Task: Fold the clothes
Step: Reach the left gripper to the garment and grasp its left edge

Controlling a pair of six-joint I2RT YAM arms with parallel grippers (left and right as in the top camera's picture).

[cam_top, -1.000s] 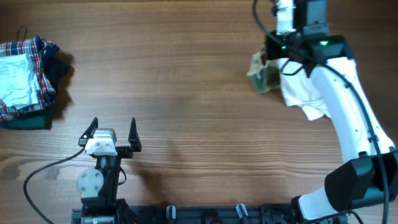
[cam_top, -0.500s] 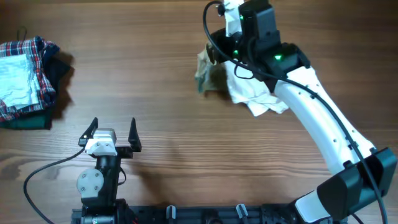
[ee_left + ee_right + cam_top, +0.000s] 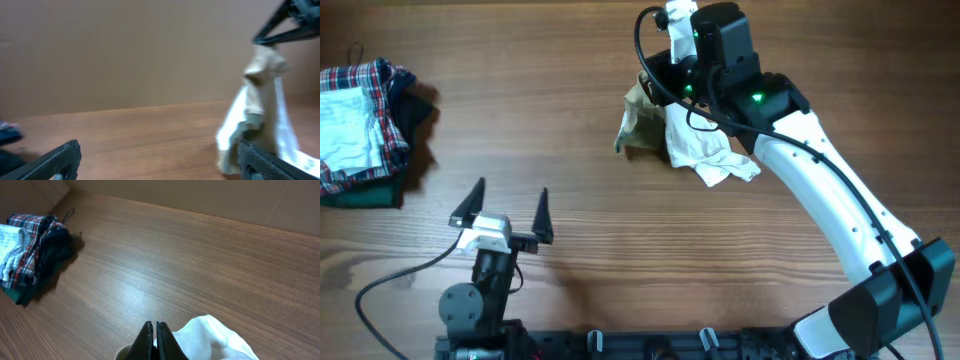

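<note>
**Right arm holds garment over far centre of table; left arm starting to move, jaws spread**

Right gripper (image 3: pixel 663 92): the fingers are pressed together on a bunch of the garment (image 3: pixel 698 152). In the right wrist view the two dark fingertips (image 3: pixel 148 336) sit tight against each other, with white fabric (image 3: pixel 212 339) gathered just beneath them.

Garment: it lies right of centre towards the far edge of the table (image 3: pixel 570 60). In the overhead view the tan section faces left and the white section trails right, under the arm. In the left wrist view the garment (image 3: pixel 256 112) hangs in a loose, crumpled column from the dark fingers at upper right. The tan fabric is at the top and the white below. Its lower end appears to reach the tabletop, but the view is blurred there. The green trim cannot be made out with certainty.

Left gripper (image 3: pixel 510 198): it sits at the near edge, left of centre, with its jaws spread wide and nothing between them. It is well apart from the garment. The left wrist view shows both fingers (image 3: pixel 56 161) at the bottom corners of the frame.

Other items: a plaid garment (image 3: pixel 382 82) is piled on a dark green cloth (image 3: pixel 365 193) at the far left edge.
</note>
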